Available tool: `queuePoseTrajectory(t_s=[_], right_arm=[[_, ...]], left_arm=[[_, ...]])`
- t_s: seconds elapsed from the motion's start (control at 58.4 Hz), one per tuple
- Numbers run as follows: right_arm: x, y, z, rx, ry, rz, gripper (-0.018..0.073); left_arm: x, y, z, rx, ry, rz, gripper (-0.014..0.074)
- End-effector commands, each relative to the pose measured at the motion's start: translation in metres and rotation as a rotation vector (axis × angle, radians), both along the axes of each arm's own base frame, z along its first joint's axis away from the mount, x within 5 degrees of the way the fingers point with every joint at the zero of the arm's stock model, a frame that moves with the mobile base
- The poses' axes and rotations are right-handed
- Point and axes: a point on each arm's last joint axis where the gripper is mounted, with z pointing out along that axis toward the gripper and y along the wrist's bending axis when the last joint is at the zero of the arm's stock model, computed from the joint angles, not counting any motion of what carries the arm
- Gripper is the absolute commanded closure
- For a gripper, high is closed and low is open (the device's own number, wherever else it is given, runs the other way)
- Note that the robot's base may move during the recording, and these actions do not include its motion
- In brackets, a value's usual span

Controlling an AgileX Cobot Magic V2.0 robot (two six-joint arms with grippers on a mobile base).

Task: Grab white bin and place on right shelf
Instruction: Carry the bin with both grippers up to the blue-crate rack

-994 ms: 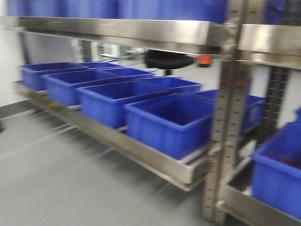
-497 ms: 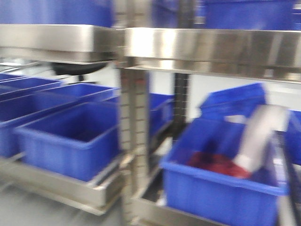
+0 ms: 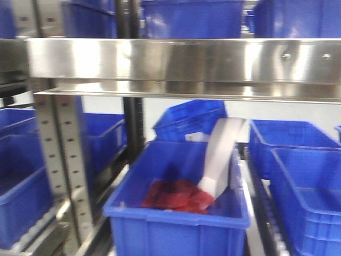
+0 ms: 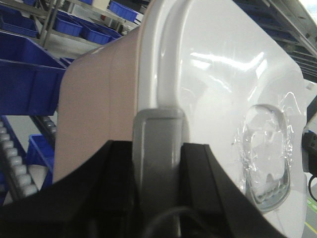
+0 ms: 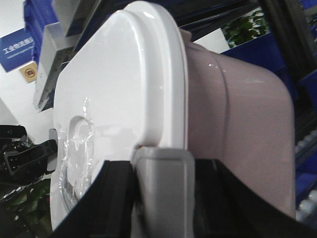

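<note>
Swinging across the rack, the front view has turned from an angle and now squarely faces the shelf (image 3: 160, 58), so the base seems lined up for placing. The white bin (image 4: 223, 89) hangs lidded between both arms, not yet on the shelf, its contents hidden. The left tool (image 4: 157, 163) and right tool (image 5: 163, 188) each sit clamped about a grey handle (image 4: 157, 134) at its ends. Below the rail, the near blue bin (image 3: 160, 229) holds red stuff (image 3: 176, 194) and a leaning pale strip (image 3: 221, 154). Its right neighbour (image 3: 309, 202) looks empty.
</note>
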Motion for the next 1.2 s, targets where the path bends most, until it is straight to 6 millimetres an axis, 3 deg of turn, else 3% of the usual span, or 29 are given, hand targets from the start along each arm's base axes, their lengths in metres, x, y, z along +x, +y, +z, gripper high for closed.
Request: queuePoseTrajectory(t_s=[0.0, 1.182], right_arm=[[-0.0349, 0.0216, 0.0191, 0.003, -0.115, 0.280, 0.0501], [-0.0335, 0.0208, 0.0194, 0.008, -0.114, 0.262, 0.0501]], left_arm=[[-0.0490, -0.0235, 0.0140, 0.028, -0.062, -0.381, 0.0716], [-0.0488, -0.0232, 0.0140, 0.028, -0.062, -0.379, 0.0716]])
